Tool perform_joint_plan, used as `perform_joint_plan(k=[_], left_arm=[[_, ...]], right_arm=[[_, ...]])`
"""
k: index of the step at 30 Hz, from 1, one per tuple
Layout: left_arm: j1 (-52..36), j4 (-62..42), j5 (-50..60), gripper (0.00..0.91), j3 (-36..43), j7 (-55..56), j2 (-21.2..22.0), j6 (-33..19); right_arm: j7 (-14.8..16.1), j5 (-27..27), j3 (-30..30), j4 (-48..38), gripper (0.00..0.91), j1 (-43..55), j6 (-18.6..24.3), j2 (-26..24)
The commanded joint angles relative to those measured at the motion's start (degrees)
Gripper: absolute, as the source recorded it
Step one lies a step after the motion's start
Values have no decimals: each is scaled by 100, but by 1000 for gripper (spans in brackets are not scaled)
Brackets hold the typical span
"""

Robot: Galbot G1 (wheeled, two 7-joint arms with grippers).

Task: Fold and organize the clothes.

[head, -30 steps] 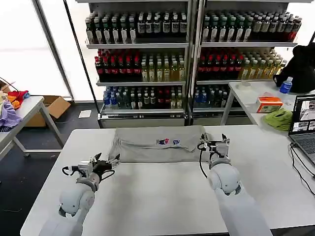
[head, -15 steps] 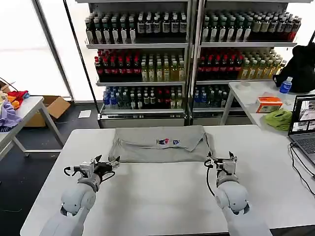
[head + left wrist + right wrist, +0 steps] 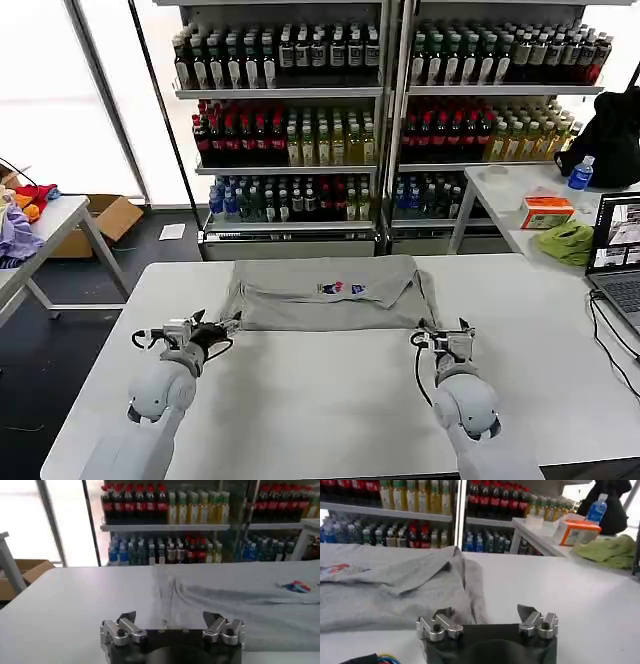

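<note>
2 grippers, both empty, stand nearest on the white table (image 3: 300, 400), just short of the garment's near edge. The left gripper (image 3: 212, 328) hovers low by the shirt's near-left corner, jaws spread wide with nothing between them; its fingertips (image 3: 129, 616) are black over the tabletop. The right gripper (image 3: 445, 336) sits just off the near-right corner, jaws likewise wide apart and holding nothing; its fingertips (image 3: 523, 611) point at the rumpled right edge.

1 grey T-shirt (image 3: 325, 292), partly folded into a wide band, lies flat across the far-middle of the table, chest print (image 3: 342, 289) facing up towards the right of centre. Material: soft knit, matte, limp; likely light and prone to sag and drag rather than slide cleanly. The right end is bunched into loose ridges, the left end shows shallow creases. Best hold, by judgement: pinch the 2 near corners through all layers.

Beyond the table: 2 metal shelving units (image 3: 390, 130) stocked with bottled drinks. On a side table to the right, 1 lime-green cloth (image 3: 566, 243).
</note>
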State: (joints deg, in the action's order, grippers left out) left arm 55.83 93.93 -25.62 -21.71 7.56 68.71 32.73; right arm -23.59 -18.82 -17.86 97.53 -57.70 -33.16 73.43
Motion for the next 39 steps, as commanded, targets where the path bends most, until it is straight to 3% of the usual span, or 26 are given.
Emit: perform_joint_plan(k=[1,2,5,6,8,9,11,12,15,30,39], left_arm=[[-115,-204,-6,907,2,3,5,-6],[-111,-221,9,907,6,-4,21,-9],[-77,-248,70,564,42,-15,48,-7],[-64,-252,99,111,57,-15,50,-4],[-47,-263,133,50,67,-14,57,0],[-46,-269,138,20,60,-4,70,1],[-23,-275,147,10,53,-6,70,3],[0,-271,162,10,54,-8,69,5],[114,-241,228,10,55,-46,56,6],[487,-128,675,0,125,-257,219,-118],[794,925,622,0,31,-205,-50,-155]], right_arm=[[-9,-3,-4,-95,907,103,-6,32],[3,23,5,-138,907,108,-5,34],[19,38,-3,-258,877,138,-2,49],[26,38,-12,-287,766,145,0,50],[44,35,-28,-312,675,137,0,48],[60,36,-32,-320,584,120,0,42],[74,39,-24,-336,474,85,1,27],[85,42,-23,-357,302,69,1,26],[113,44,-30,-425,0,44,3,45],[201,88,-140,-474,0,-188,61,153],[219,256,-193,812,0,-687,59,-34]])
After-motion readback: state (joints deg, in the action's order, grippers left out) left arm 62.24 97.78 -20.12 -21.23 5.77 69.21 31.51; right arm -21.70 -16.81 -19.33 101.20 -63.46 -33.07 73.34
